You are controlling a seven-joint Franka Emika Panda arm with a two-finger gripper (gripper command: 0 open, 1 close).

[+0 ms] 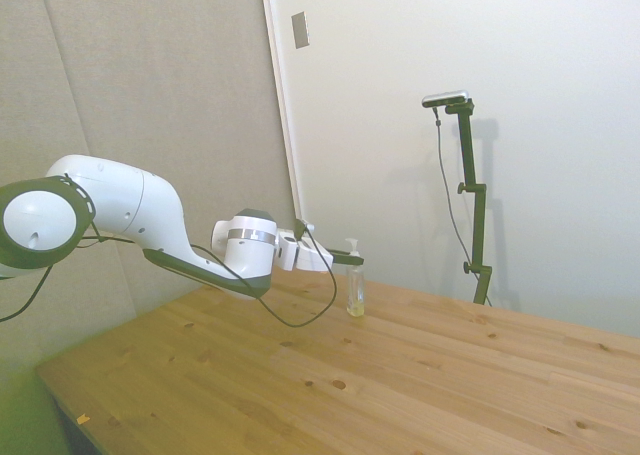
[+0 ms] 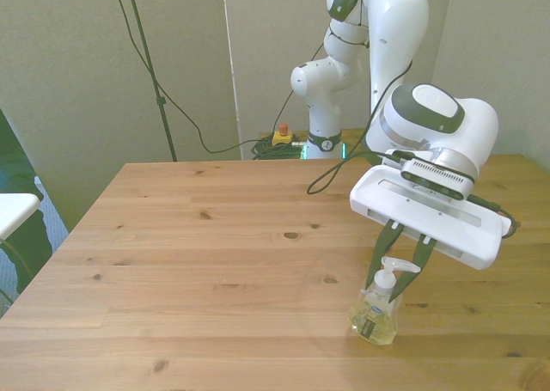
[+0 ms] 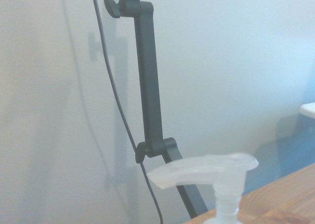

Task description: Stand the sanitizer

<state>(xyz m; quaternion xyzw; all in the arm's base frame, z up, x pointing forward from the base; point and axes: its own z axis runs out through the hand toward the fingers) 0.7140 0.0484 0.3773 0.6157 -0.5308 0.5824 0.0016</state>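
The sanitizer (image 2: 375, 315) stands upright on the wooden table (image 2: 215, 262), near the front edge toward the front view's right. It is a small clear bottle of pale yellowish liquid with a white pump top and a small label. From the side view the sanitizer (image 1: 355, 293) stands just beyond the arm's tip. My gripper (image 2: 398, 266) reaches level with the pump top, and its dark fingers (image 2: 422, 252) are closed on the bottle's neck, just under the pump head. In the side view the gripper (image 1: 352, 261) sits at the height of the pump neck. The wrist view shows the white pump nozzle (image 3: 204, 169) close up and blurred.
A black cable (image 1: 300, 315) hangs in a loop from the wrist down toward the table. Behind the table's far edge, a red-topped button box (image 2: 281, 136) sits by the robot base. Bare wood stretches across the front view's left.
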